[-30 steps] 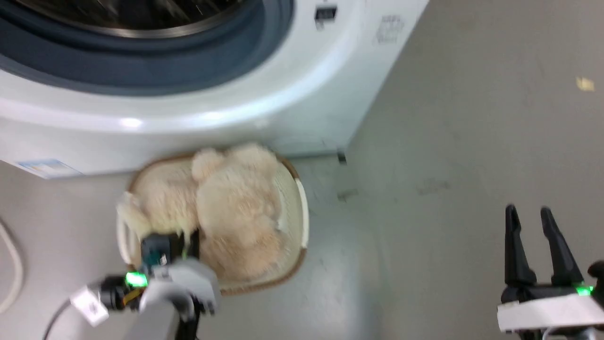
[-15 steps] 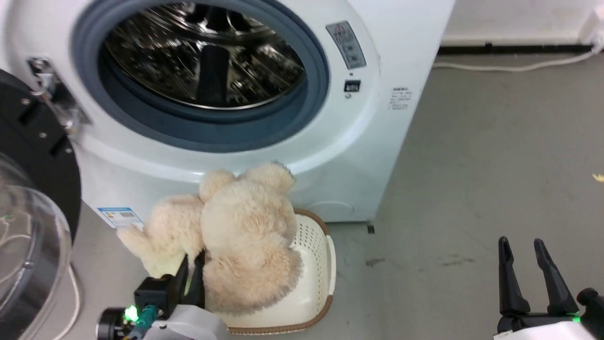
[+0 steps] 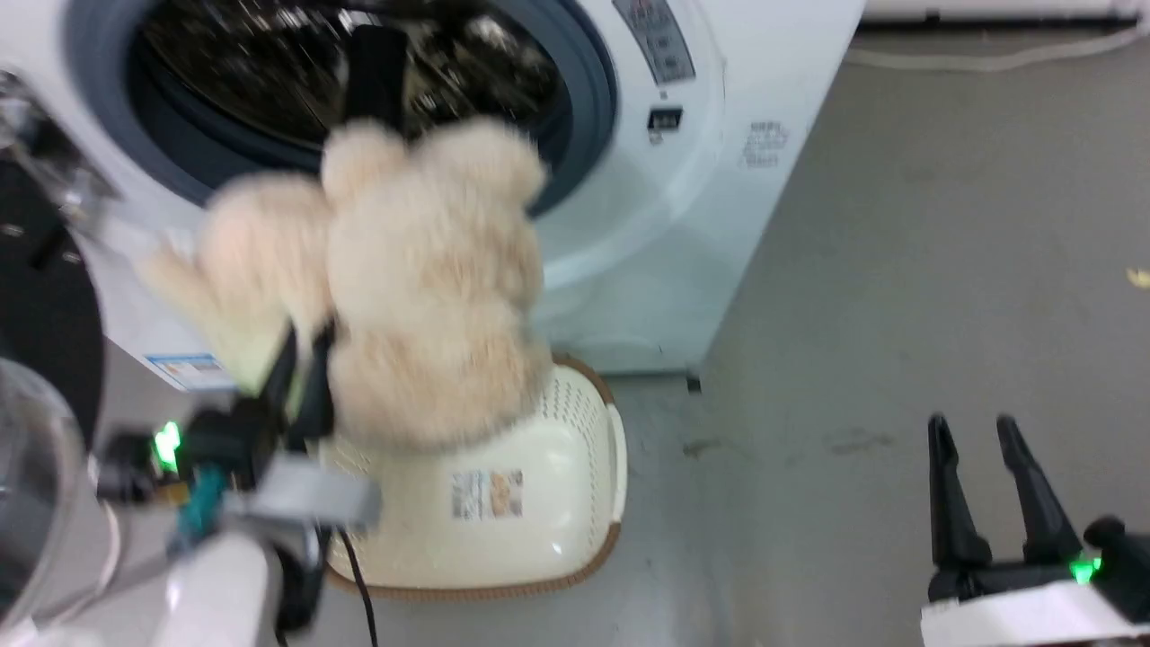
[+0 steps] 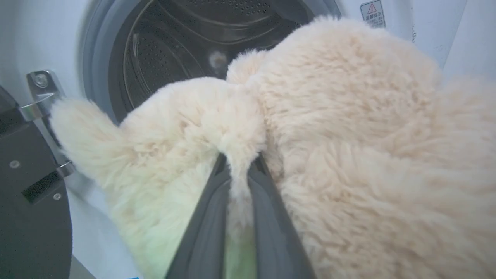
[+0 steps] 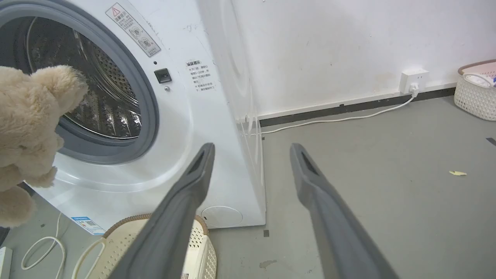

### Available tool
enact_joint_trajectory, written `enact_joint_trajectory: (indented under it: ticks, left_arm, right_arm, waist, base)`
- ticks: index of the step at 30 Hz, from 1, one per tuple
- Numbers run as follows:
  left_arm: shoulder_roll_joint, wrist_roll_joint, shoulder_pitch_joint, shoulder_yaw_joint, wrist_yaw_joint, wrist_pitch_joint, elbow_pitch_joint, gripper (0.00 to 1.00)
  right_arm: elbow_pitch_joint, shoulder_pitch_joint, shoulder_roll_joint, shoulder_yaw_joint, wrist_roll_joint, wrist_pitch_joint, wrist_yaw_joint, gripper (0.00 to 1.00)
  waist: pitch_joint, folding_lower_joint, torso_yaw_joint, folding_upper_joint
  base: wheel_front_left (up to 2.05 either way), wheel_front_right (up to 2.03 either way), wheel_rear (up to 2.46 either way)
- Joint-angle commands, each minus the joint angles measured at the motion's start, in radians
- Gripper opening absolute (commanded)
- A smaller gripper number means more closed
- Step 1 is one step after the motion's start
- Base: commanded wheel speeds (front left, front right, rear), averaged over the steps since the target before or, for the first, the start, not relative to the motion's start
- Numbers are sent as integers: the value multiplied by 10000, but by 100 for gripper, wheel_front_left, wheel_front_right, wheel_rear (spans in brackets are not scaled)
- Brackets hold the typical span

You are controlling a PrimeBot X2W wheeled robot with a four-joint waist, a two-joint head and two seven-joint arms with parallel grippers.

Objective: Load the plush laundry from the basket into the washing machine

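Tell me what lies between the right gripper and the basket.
Bare grey floor with a few faint smudges, seen in the head view, separates the right gripper from the basket.

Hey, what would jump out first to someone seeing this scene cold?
The fluffy plush laundry dominates, pinched in the left gripper and held up before the open washing machine. Below sits the basket, floor label showing; the right gripper stands open at lower right.

White cable (image 5: 329,121) runs to wall socket (image 5: 414,79).
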Motion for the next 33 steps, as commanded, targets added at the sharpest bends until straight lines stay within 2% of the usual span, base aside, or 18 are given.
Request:
enact_joint_trajectory:
  ticks: [1,6,11,20,21,27,33]
  left_arm:
    - [162,154,-595,46,-29,131,-83,0]
    - [690,521,-2639,118,-76,1027,-211,0]
    - [1252,782,-4909,176,-267,2123,326,0]
    - [2068,1229,-9237,92,-664,3784,2644,0]
    - [2301,1455,-10451,-3,-705,4139,3450,0]
    - [2496,1867,-12157,-400,-819,4622,4951,0]
    - [2532,2002,-12754,-598,-754,4781,6203,0]
  right_arm:
    - [-123,-284,-21,49,22,-44,8,100]
    - [-306,-1107,-136,71,390,-44,8,100]
    - [-329,-1744,-217,62,767,-44,8,100]
    - [-442,-2722,-181,521,1014,-44,8,100]
    - [-643,-2952,-152,675,1049,-44,8,100]
    - [-976,-3165,-125,846,1009,-44,8,100]
    - [-1091,-3222,-100,921,1004,-44,8,100]
  waist:
    - [781,-1,-304,0]
    - [2275,-1,-843,0]
    - [3453,-1,-1328,0]
    - [4935,-1,-2136,0]
    - [5262,-1,-2336,0]
    - [5696,-1,-2523,0]
    - [5874,-1,-2561,0]
  base:
    - [0,0,0]
    - [0,0,0]
    - [0,0,0]
    - [0,0,0]
    - [0,0,0]
    - [0,0,0]
    - [0,0,0]
